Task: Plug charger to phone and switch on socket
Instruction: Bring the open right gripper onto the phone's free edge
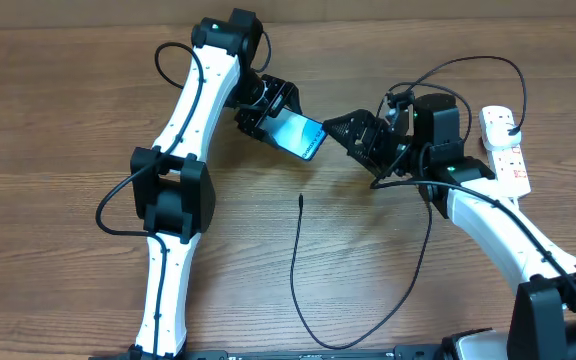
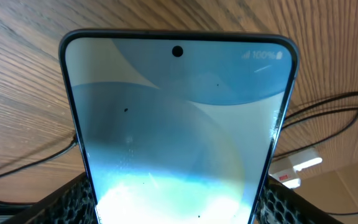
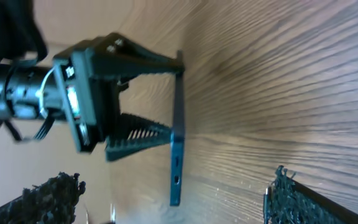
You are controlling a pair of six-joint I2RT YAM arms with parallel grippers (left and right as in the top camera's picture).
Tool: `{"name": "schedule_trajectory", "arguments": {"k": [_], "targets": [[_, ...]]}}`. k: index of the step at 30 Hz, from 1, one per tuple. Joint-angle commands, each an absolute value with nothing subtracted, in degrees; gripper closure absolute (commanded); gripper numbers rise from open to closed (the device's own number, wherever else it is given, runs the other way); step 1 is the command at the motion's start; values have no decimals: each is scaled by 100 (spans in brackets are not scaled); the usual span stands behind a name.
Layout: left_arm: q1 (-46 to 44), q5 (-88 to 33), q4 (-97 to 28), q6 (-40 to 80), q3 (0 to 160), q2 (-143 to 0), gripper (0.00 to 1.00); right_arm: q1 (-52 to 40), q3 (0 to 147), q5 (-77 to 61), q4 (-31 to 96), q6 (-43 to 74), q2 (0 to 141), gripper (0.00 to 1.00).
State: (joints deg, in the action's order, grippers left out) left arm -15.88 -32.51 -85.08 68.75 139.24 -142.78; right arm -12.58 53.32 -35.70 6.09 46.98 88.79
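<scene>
My left gripper (image 1: 271,113) is shut on the phone (image 1: 300,134) and holds it tilted above the table, its light-blue screen lit. In the left wrist view the phone (image 2: 179,124) fills the frame between the fingers (image 2: 179,208). My right gripper (image 1: 346,130) is open and empty, just right of the phone's free end. In the right wrist view the phone (image 3: 176,155) shows edge-on, port side toward me, between my open right fingers (image 3: 169,202). The charger (image 1: 295,270) lies on the table, its connector tip (image 1: 300,198) below the phone. The socket (image 1: 505,150) lies at the far right.
The charger cable loops down toward the front edge and back up under the right arm (image 1: 488,215). More black cable arcs above the right arm (image 1: 468,62). The socket's end (image 2: 297,167) and black cables (image 2: 328,112) show behind the phone in the left wrist view.
</scene>
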Motion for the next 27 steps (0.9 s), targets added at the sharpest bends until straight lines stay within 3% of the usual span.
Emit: {"name": "schedule_trajectory", "arguments": {"k": [1,11,27], "targets": [[-1702,-3509,-8418,6989,14105,-14271,96,-1389,5443,-3087,585,5124,8897,0],[-1920,-3754,-8337,6989,14105,-14271,96,-1581,5439,-2958,751,5094,8897,2],[-2143,-4060,-8246,6991,14105,-14271,96,-1581,5439,-2867,993,4764,8897,47]]}}
